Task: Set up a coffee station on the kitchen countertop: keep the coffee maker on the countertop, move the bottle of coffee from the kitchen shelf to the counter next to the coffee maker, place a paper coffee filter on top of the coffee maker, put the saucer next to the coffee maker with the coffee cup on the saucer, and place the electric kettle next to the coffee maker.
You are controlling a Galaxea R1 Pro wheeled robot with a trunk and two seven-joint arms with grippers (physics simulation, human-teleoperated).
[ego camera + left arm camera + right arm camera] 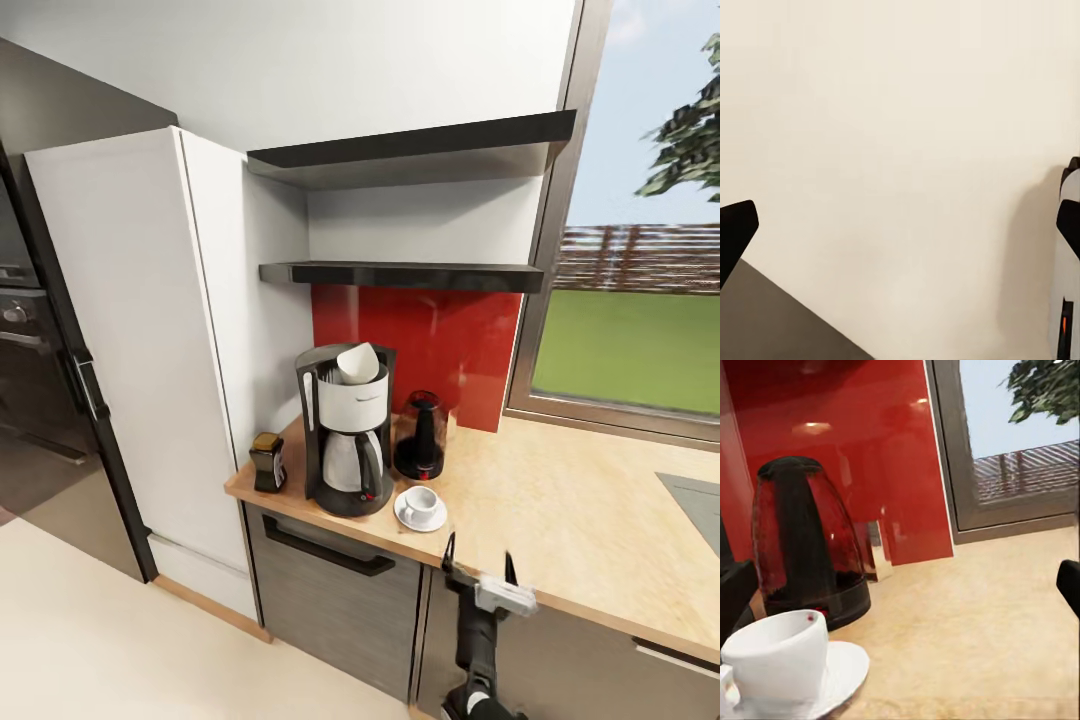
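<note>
The coffee maker (345,440) stands on the kitchen countertop (560,500) with the paper coffee filter (358,363) lying in its top. To its left sits the bottle of coffee (268,462). At its right stands the electric kettle (420,437) (806,540). In front of the kettle, the coffee cup (420,500) (780,660) rests on the saucer (421,518) (844,667). The kitchen shelf (400,273) above is bare. My right gripper (478,565) (900,589) hovers open and empty at the counter's front edge, just short of the cup. My left gripper (900,229) is open over cream floor.
A tall white cabinet (130,350) borders the counter's left end, with a dark oven unit (40,350) beyond it. A red backsplash (440,340) and a window (630,320) back the counter. A grey cooktop (700,510) lies at the far right. An upper black shelf (420,145) hangs above.
</note>
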